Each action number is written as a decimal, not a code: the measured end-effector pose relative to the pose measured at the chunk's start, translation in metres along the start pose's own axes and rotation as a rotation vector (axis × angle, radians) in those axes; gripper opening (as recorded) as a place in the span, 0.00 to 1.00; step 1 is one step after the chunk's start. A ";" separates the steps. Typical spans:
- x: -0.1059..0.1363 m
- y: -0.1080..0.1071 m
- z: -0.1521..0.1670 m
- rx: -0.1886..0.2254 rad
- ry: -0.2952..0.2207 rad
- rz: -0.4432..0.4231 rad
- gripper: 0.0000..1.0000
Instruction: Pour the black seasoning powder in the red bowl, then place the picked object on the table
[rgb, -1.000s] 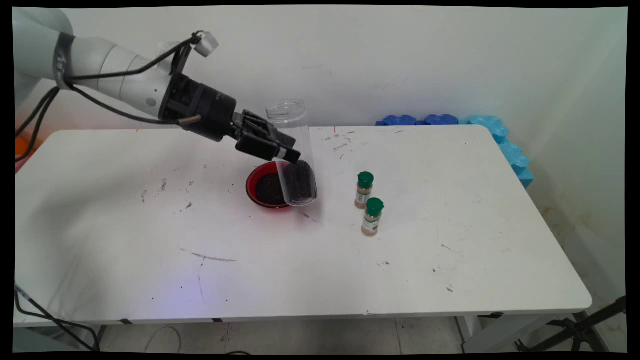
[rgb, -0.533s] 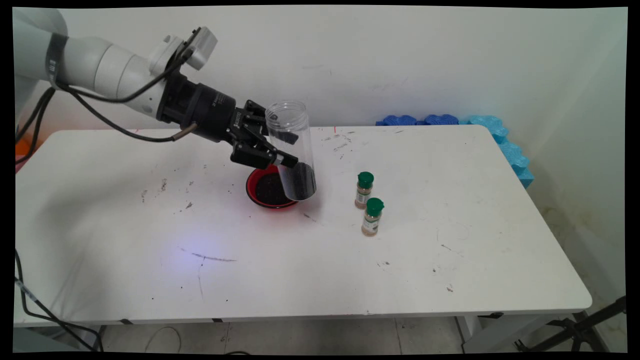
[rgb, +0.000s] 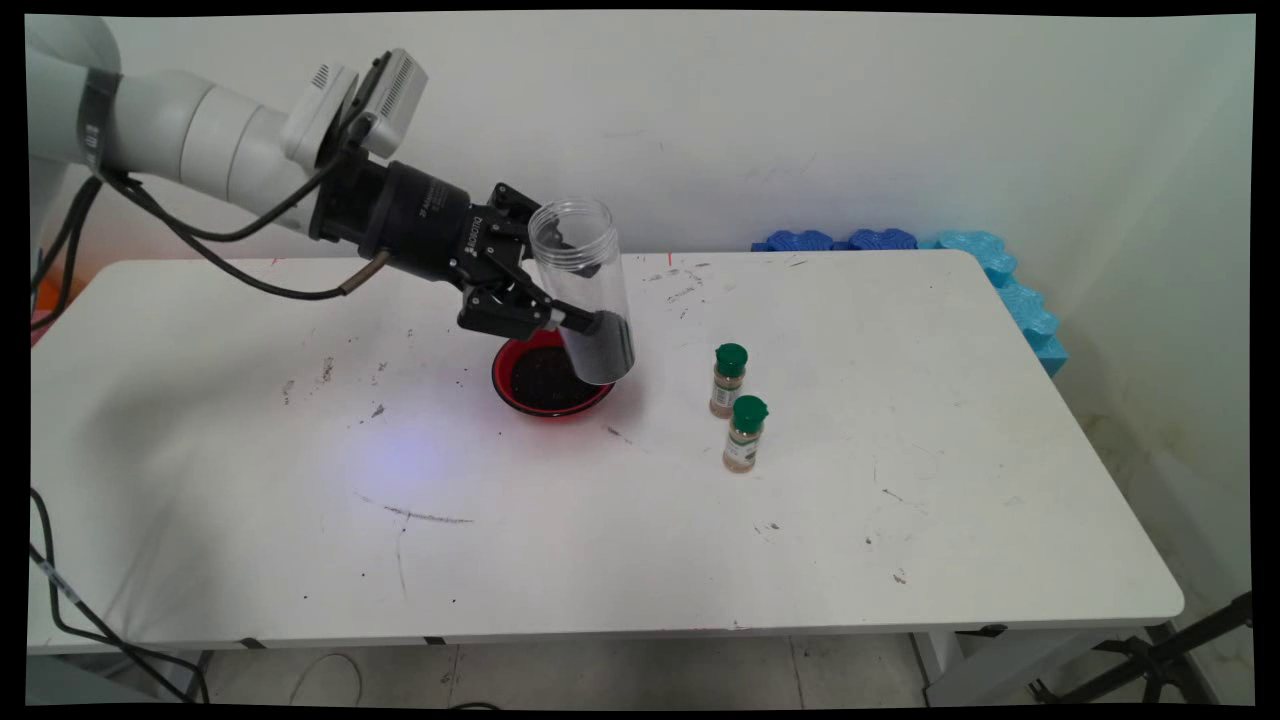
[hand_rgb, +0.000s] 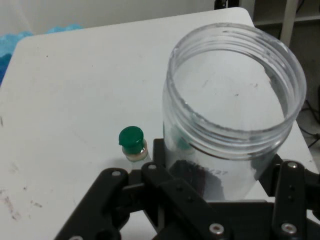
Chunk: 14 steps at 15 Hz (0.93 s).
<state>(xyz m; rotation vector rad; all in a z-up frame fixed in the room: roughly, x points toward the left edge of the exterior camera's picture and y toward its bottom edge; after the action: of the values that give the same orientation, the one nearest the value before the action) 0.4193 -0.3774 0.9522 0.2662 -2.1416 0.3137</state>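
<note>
My gripper (rgb: 585, 318) is shut on a clear plastic jar (rgb: 582, 290) with an open, lidless mouth and dark grains in its bottom. The jar hangs nearly upright, tilted a little, above the right rim of a red bowl (rgb: 507, 379) that holds the same dark grains. In the hand view the jar (hand_rgb: 232, 110) fills the right half, its open mouth toward the camera, with my gripper (hand_rgb: 225, 200) around its lower part. One green-capped spice bottle (hand_rgb: 132, 143) shows on the table just left of the jar.
Two small green-capped spice bottles (rgb: 729, 380) (rgb: 745, 433) stand right of the bowl. Blue foam pieces (rgb: 900, 242) lie along the table's far right edge by the wall. The white table (rgb: 900, 520) has scattered dark marks.
My wrist has turned and risen slightly, carrying the jar a little up and left; the jar now stands higher above the bowl, and more of the bowl's grains show.
</note>
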 end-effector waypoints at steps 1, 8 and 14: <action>0.000 0.001 0.000 0.003 0.001 0.009 0.00; -0.003 0.005 0.007 0.029 0.021 -0.080 0.00; -0.022 0.013 0.022 0.044 0.023 -0.164 0.00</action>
<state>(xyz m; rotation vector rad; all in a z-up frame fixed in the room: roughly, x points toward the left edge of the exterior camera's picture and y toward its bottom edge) 0.4098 -0.3709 0.9206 0.4583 -2.0765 0.2681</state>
